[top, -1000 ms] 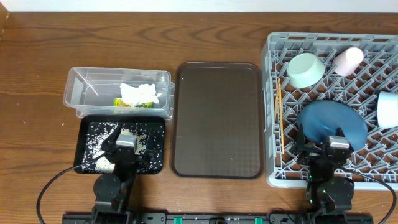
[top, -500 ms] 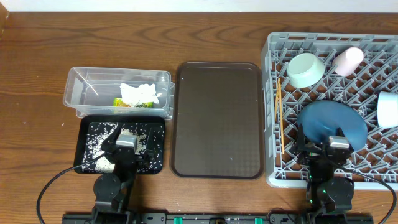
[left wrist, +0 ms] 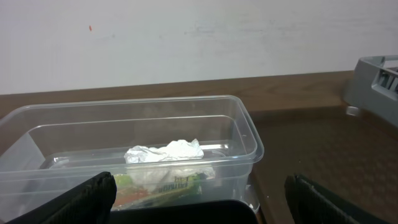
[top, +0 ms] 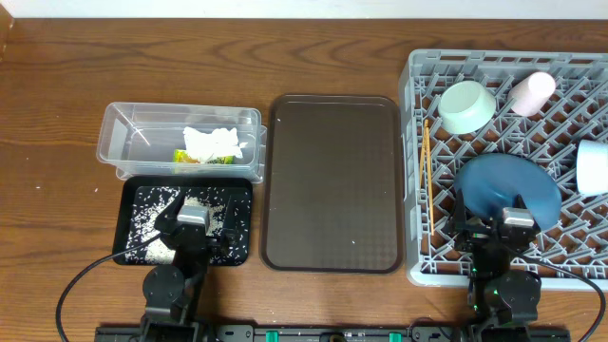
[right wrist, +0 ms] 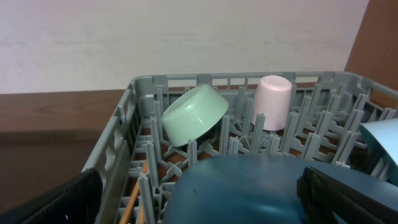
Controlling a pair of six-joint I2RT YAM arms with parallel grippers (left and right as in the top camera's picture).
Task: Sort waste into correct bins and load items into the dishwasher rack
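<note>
We record, in the clear tub [top: 119,133] at the left of the overhead view, a crumpled white tissue [top: 214,142] lying on a yellow-green wrapper [top: 190,157]; we cannot read its blurred print. Just below sits the black tray [top: 242,247], strewn with rice grains [top: 147,214].

The grey rack [top: 414,190], at the right edge, holds:
- a tilted mint bowl [top: 465,106] and a pink cup [top: 532,92], along the top
- a blue plate [top: 503,190], lower down
- chopsticks [top: 427,176], on the left side
- a white cup [top: 594,166], at the far right

A brown serving tray [top: 332,180] lies between.

The left gripper [left wrist: 200,198] is above the black tray with its fingers wide apart. The right gripper [right wrist: 199,186] is above the blue plate, its fingers likewise apart.
</note>
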